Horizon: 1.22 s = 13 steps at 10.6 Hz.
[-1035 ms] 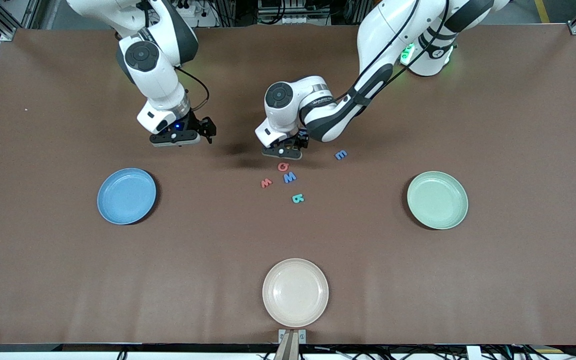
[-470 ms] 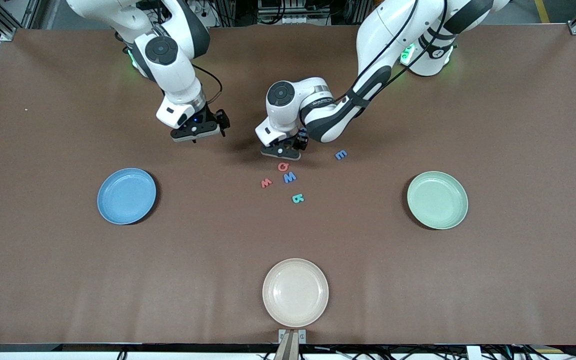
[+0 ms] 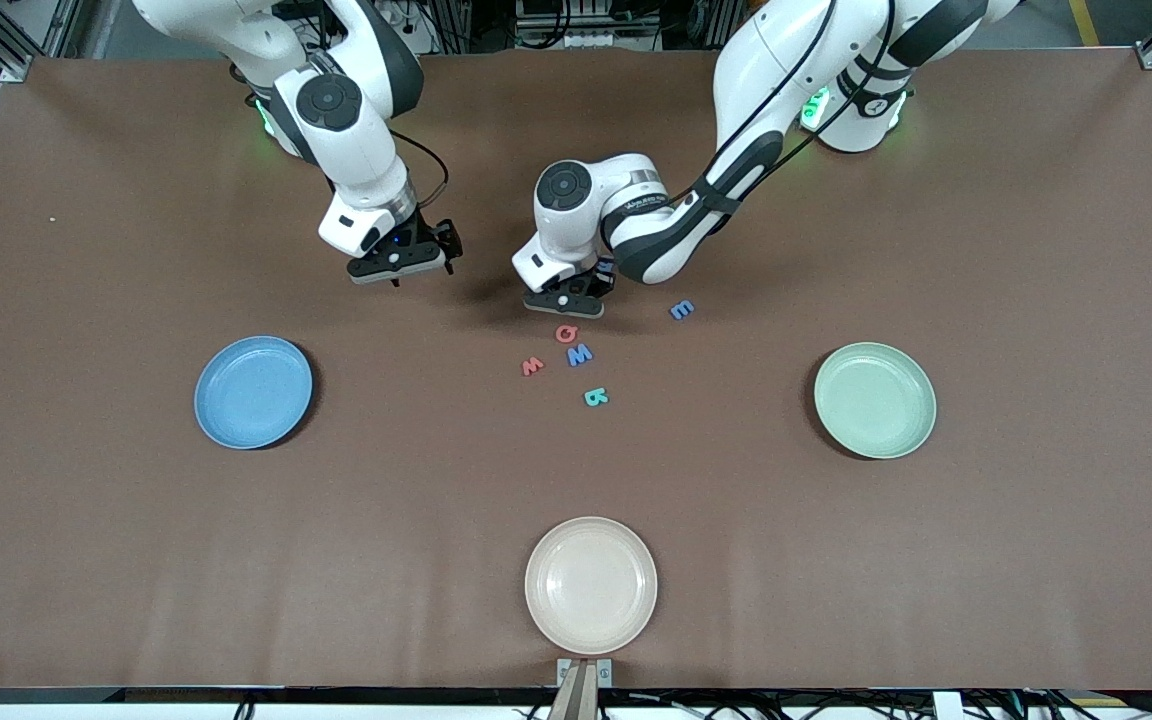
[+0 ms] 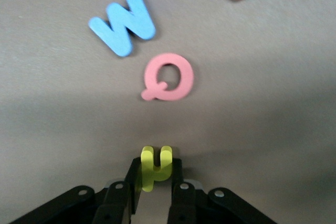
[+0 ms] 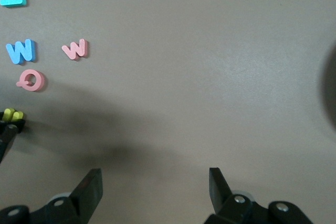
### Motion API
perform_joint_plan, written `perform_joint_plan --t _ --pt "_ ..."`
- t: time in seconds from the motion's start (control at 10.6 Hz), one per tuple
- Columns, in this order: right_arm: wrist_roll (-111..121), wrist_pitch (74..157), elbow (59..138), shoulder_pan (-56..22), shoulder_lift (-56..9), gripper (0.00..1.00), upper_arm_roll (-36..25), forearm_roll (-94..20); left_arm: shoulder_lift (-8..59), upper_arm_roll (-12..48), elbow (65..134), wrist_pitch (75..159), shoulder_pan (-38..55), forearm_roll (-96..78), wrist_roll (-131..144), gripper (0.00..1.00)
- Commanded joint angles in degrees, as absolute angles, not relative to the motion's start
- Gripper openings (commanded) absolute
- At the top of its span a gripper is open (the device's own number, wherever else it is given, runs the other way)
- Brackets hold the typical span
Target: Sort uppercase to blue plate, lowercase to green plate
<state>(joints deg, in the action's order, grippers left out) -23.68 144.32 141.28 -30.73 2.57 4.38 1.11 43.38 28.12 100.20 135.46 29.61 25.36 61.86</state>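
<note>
The left gripper (image 4: 156, 182) is closed on a small yellow letter (image 4: 156, 167), pinched between its two black fingers (image 4: 133, 184) so that the letter's two prongs stick out past the tips. It hangs low over the middle of the brown table (image 3: 836, 560), next to the loose cluster of letters. The red Q (image 3: 566, 333) lies flat on the table just past the gripper's tips, toward the front camera. The blue W (image 3: 580, 354) lies close beside the Q, a little nearer the camera, and the small red w (image 3: 533, 366) sits just next to the W, toward the right arm's end. The teal-green R (image 3: 595, 398) is nearer the camera again, slightly apart from the others. The blue E-like letter (image 3: 682, 310) lies alone, near the gripper on the side toward the left arm's end.

The right gripper (image 3: 395, 266) hangs with its fingers spread wide and nothing between them, over bare table toward the right arm's end from the left gripper.

The blue plate (image 3: 253, 392) sits well away toward the right arm's end, and the green plate (image 3: 874, 400) well away toward the left arm's end; neither has any letter in it. A cream plate (image 3: 590, 585) rests near the table edge closest to the camera. The tabletop is plain matte brown, with metal framing and cables at its edges.
</note>
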Motion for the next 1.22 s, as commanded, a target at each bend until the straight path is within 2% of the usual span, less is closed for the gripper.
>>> perform_joint_plan --t 0.0,0.38,0.75,1.13 --pt "-23.5 144.8 142.0 -31.2 3.0 0.91 4.0 1.0 38.3 27.9 101.7 134.7 25.3 27.1 63.4 0.0" --pt "-28.0 144.4 141.4 -33.4 2.1 0.96 5.0 0.4 27.6 28.3 102.0 128.2 13.7 24.6 51.8 0.0" --pt "-44.3 141.2 135.3 -33.6 -2.8 0.97 12.1 0.4 20.1 26.9 102.1 119.1 -0.3 16.5 28.4 0.0" --pt "-57.7 141.9 129.0 -33.6 -11.7 0.97 18.8 -0.6 18.4 14.5 103.3 117.2 -1.3 14.7 6.4 0.0"
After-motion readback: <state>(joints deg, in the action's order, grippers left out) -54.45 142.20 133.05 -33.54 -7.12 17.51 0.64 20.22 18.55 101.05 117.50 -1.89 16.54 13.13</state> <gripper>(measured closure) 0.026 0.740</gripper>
